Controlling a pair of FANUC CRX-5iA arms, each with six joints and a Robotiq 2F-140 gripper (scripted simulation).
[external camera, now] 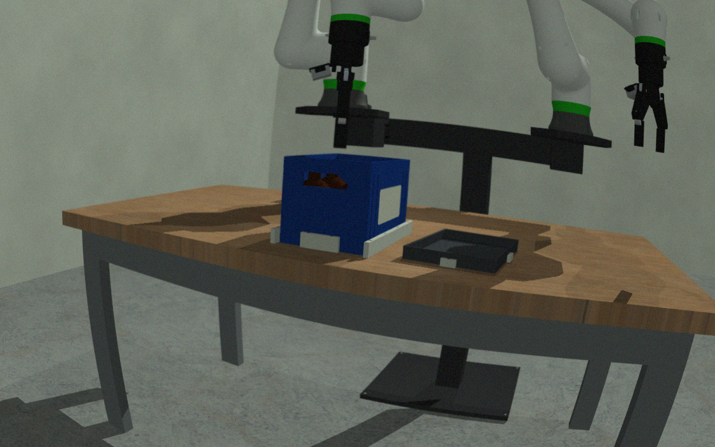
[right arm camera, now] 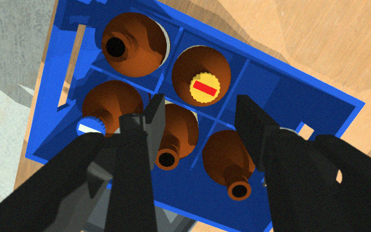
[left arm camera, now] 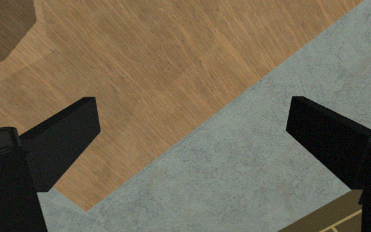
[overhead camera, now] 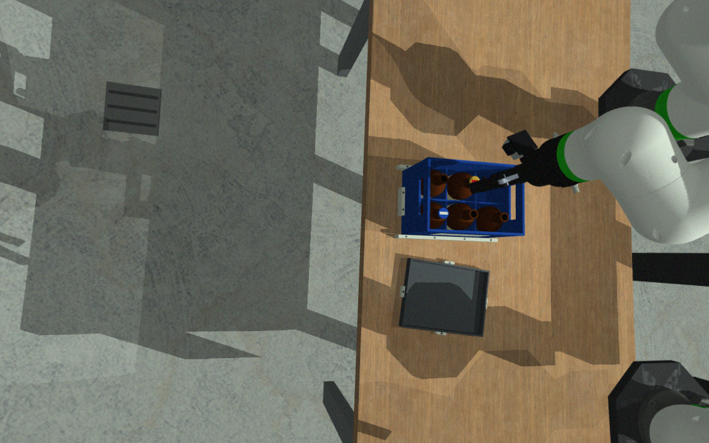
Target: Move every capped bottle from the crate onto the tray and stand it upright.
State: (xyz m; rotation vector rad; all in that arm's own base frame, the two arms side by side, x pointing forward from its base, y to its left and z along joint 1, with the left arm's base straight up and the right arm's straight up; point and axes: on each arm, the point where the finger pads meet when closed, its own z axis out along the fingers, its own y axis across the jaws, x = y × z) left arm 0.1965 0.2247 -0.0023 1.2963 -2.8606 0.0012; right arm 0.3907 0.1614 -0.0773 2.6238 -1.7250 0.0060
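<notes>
The blue crate stands level. It holds a brown bottle with a yellow cap, a brown bottle with a blue cap and three open bottles. One compartment is empty. The dark tray beside the crate is empty and flat. My right gripper is partly open and empty, above the crate close to the yellow-capped bottle. My left gripper is wide open and empty, high beyond the tray.
White stop blocks stand along the crate's sides, and small ones sit around the tray. The crate's walls and dividers rise around the bottles. The wooden table ends just beyond the crate and tray.
</notes>
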